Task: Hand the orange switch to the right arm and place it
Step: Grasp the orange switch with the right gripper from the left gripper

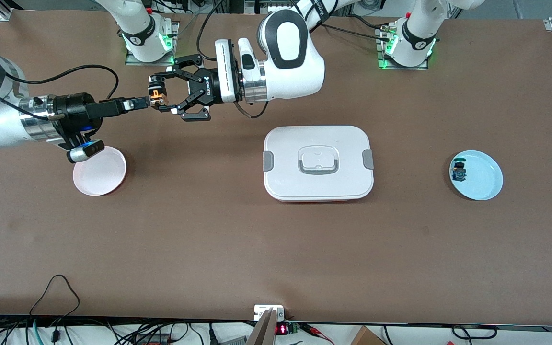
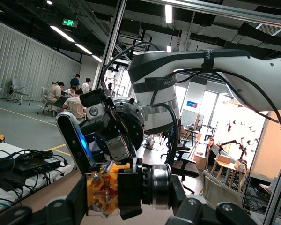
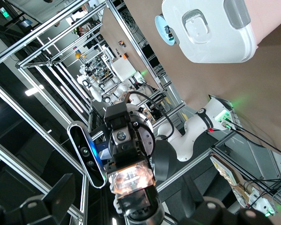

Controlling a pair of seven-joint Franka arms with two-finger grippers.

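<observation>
Holding the orange switch (image 1: 158,96) clamped in our left gripper (image 1: 162,97), we offer its free end between the right gripper's (image 1: 147,101) spread fingers, above the table.

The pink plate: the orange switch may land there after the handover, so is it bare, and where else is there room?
The pink plate is bare, though the right arm's wrist overhangs its edge. Open table lies between it and the white lidded box, and between the box and the blue plate, which already holds a small switch. It is crowded where both grippers meet.
</observation>
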